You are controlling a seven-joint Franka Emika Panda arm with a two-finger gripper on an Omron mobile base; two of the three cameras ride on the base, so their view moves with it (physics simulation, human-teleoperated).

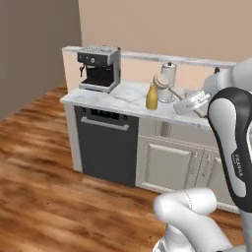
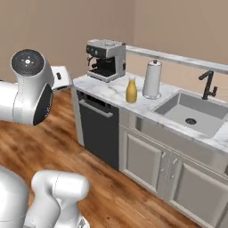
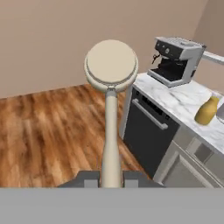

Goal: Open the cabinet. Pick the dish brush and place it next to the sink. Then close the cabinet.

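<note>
Hand view: gripper clamped on dish brush handle, head over wood floor; handle base hidden between the 2 fingertips.

Kitchen: sink, dishwasher, seemingly espresso machine.

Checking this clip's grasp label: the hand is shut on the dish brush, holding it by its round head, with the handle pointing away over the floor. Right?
Not quite. The hand is shut on the dish brush, but it grips the thin handle; the round pale head points away over the wood floor. The hand view shows this.
</note>
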